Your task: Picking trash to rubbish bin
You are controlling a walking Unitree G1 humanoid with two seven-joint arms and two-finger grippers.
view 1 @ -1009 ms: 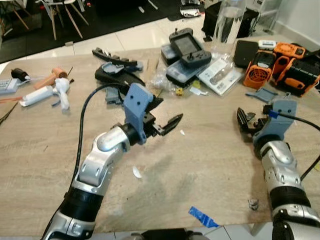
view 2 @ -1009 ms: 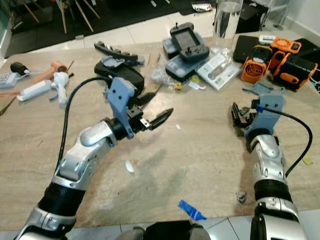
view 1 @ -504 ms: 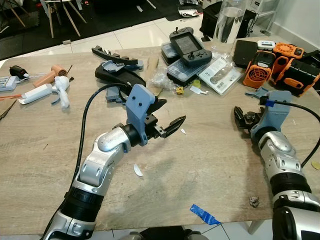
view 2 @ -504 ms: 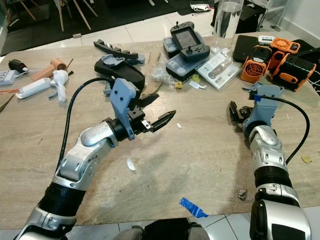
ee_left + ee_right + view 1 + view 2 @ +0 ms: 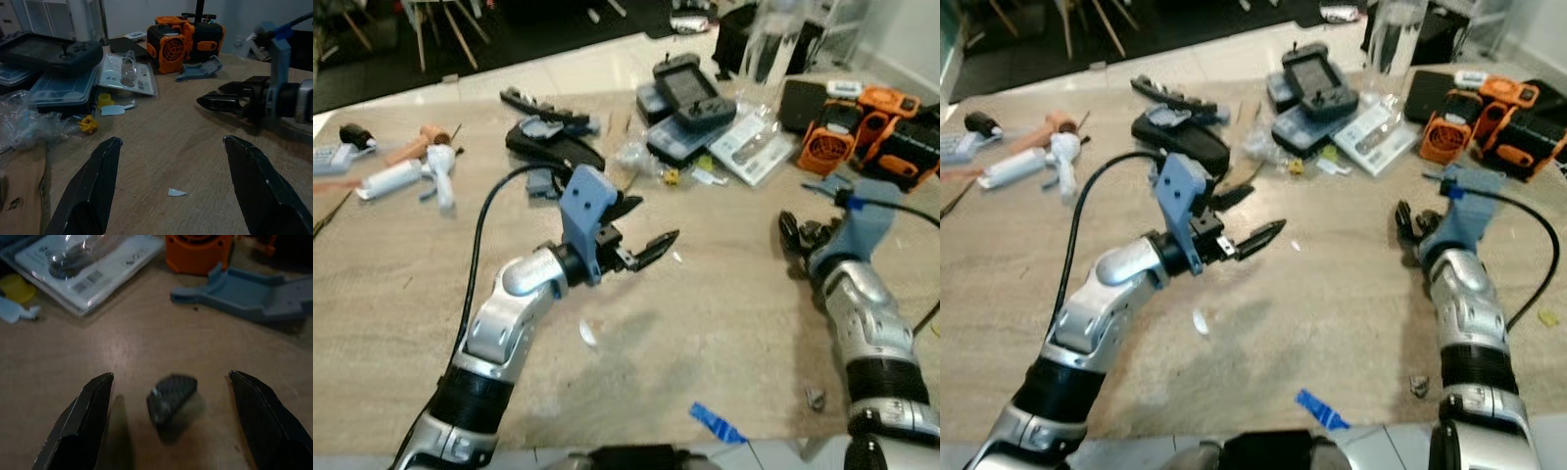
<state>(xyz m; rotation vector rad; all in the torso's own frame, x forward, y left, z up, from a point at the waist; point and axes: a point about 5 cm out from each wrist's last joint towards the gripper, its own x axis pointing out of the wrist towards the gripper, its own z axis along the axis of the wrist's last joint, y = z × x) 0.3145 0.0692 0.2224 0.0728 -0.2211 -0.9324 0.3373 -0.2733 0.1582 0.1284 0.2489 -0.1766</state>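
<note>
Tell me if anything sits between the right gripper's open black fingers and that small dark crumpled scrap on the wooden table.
Nothing visible does. The right gripper is open, and the small dark crumpled scrap lies on bare wooden table between its fingers. The blue plastic bracket and clear blister pack lie farther off.

Two jointed silver metal arms end in black collars near the body. Each wrist carries a blue-grey plastic camera bracket [image 5: 586,201] fed by a looping black cable [image 5: 481,220], ahead of long tapered black fingers [image 5: 93,186].
</note>
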